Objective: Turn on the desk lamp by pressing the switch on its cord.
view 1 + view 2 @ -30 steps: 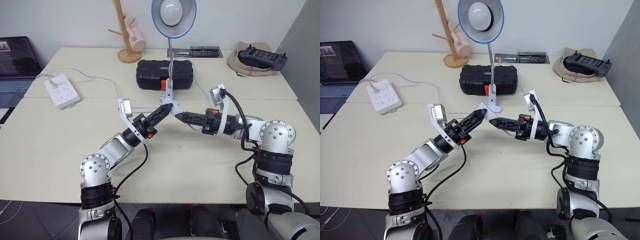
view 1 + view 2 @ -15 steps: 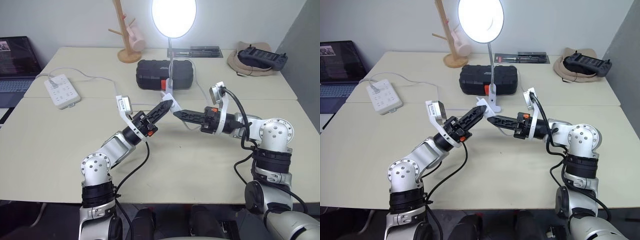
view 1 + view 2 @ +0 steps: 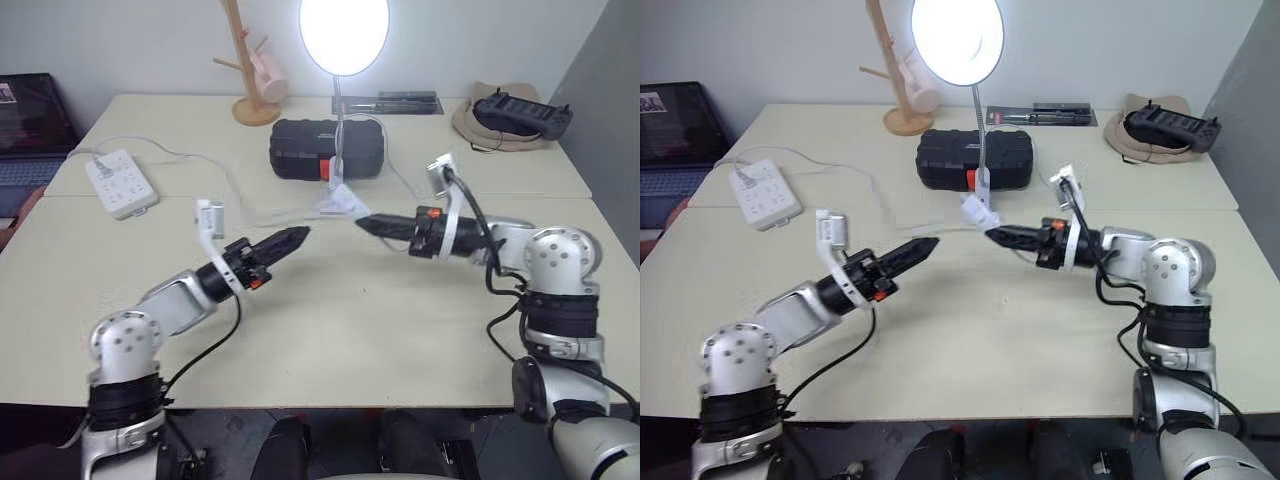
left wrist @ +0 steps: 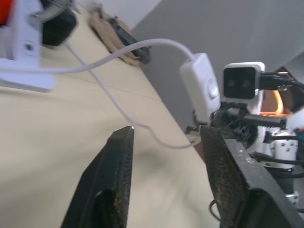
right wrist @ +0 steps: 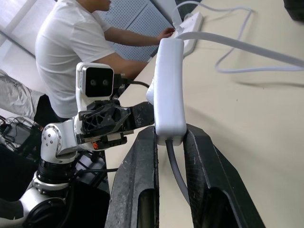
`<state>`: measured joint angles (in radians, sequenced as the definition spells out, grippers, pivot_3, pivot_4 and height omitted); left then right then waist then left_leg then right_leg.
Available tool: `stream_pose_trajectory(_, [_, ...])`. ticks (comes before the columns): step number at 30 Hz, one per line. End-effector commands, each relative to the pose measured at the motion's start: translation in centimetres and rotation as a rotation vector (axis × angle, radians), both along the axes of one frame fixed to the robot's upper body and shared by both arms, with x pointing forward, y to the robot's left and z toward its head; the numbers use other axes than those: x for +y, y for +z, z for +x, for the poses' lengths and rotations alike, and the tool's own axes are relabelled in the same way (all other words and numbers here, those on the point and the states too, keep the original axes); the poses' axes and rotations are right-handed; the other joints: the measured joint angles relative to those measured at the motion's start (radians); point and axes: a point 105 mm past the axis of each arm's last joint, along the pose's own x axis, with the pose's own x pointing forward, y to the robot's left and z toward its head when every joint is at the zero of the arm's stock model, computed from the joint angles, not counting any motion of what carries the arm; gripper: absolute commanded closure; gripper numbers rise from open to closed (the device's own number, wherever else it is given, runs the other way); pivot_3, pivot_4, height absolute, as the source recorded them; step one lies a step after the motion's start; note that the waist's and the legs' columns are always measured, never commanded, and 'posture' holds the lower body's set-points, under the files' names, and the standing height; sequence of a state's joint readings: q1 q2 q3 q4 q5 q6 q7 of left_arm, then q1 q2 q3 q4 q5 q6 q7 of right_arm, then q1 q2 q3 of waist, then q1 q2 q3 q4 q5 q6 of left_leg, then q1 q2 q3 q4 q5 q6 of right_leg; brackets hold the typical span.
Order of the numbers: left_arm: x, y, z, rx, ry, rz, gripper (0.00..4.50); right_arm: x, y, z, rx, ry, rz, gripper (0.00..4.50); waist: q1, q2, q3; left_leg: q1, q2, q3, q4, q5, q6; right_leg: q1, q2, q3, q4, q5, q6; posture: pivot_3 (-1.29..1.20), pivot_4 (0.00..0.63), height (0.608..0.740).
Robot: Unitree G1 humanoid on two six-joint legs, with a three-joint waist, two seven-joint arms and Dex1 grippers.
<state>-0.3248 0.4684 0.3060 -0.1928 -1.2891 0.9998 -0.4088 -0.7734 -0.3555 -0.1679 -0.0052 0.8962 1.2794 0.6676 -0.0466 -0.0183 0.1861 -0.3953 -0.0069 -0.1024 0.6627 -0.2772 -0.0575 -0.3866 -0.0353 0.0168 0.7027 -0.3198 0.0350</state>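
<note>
The desk lamp (image 3: 344, 35), a round white shade rimmed in light blue on a thin silver gooseneck, glows at twelve o'clock on the cream table (image 3: 330, 330); judged from that light, the press has done its work. The small oblong white inline switch (image 5: 169, 90) sits pinched between the black fingers of the right gripper (image 5: 171, 137), which is clamped tight on its lower end, the switch's long axis running on along the fingers; the thin white cord (image 4: 104, 59) trails from one end toward the lamp's base and from the other toward the power strip. The left gripper (image 3: 923, 245) hangs apart at about nine o'clock from the switch, pointing at it, its jaws parted on nothing; the right arm is plainly the nearer, and any further press would mean the left tip travelling toward three o'clock. A person in a white shirt (image 5: 71, 47) sits beyond the table's edge.
</note>
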Motion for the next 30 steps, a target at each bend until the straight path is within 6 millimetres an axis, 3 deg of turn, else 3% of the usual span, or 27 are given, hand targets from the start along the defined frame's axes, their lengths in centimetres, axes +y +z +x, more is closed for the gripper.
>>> stream_pose_trajectory(1, [0.6, 1.3, -0.6, -0.053, -0.009, 0.010, 1.34, 0.6, 1.0, 0.0, -0.069, 0.036, 0.004, 4.12, 0.000, 0.000, 0.000, 0.000, 0.000, 0.000, 0.000, 0.000, 0.000, 0.000, 0.000, 0.000, 0.000, 0.000, 0.000, 0.00, 0.150, 0.740])
stream_pose_trajectory(3, [1.1, 1.4, -0.8, -0.067, -0.001, 0.053, 0.89, 0.7, 0.7, 0.1, -0.093, 0.041, -0.028, 4.12, 0.000, 0.000, 0.000, 0.000, 0.000, 0.000, 0.000, 0.000, 0.000, 0.000, 0.000, 0.000, -0.001, 0.000, 0.000, 0.00, 0.150, 0.740])
stream_pose_trajectory(8, [2.8, 0.3, -1.9, -0.146, -0.039, 0.424, 0.07, 0.3, -2.6, 1.9, -0.326, 0.011, -0.368, 4.12, -0.004, 0.000, 0.000, -0.001, 0.000, 0.000, -0.001, 0.000, 0.000, -0.001, 0.000, 0.000, -0.002, 0.000, 0.000, 0.00, 0.150, 0.740])
stream_pose_trajectory(15, [5.9, -0.8, -1.7, -0.269, -0.105, 0.819, 0.07, 0.8, -7.3, 3.5, -0.601, 0.084, -0.685, 4.12, -0.007, 0.003, 0.002, -0.001, 0.001, 0.002, -0.002, 0.000, 0.000, -0.001, 0.004, 0.000, -0.005, 0.001, -0.001, 0.00, 0.150, 0.740])
stream_pose_trajectory(20, [6.2, -0.9, -0.5, -0.321, -0.076, 0.903, 0.07, 1.3, -9.8, 3.1, -0.664, 0.186, -0.767, 4.12, -0.005, 0.002, 0.002, -0.002, 0.002, 0.001, -0.002, 0.000, 0.000, -0.002, 0.002, 0.000, -0.005, 0.001, -0.001, 0.00, 0.150, 0.740])
stream_pose_trajectory(26, [5.7, -1.5, -0.5, -0.356, -0.107, 0.926, 0.07, 1.1, -10.9, 3.0, -0.639, 0.226, -0.771, 4.12, -0.004, 0.002, 0.002, -0.002, 0.002, 0.000, -0.002, 0.000, 0.000, -0.002, 0.001, 0.000, -0.005, 0.001, -0.001, 0.00, 0.150, 0.740])
stream_pose_trajectory(28, [5.7, -1.6, -0.5, -0.362, -0.110, 0.930, 0.00, 0.9, -10.9, 3.1, -0.626, 0.223, -0.767, 3.42, -0.004, 0.002, 0.002, -0.002, 0.002, 0.000, -0.002, 0.000, 0.000, -0.002, 0.001, -0.001, -0.004, 0.001, -0.001, 0.00, 0.150, 0.740])
stream_pose_trajectory(30, [5.9, -1.6, -0.4, -0.367, -0.106, 0.934, 0.00, 0.7, -10.6, 3.1, -0.617, 0.218, -0.755, 3.07, -0.004, 0.002, 0.002, -0.002, 0.002, 0.000, -0.002, 0.000, 0.000, -0.001, 0.001, -0.001, -0.004, 0.001, -0.001, 0.00, 0.150, 0.740])
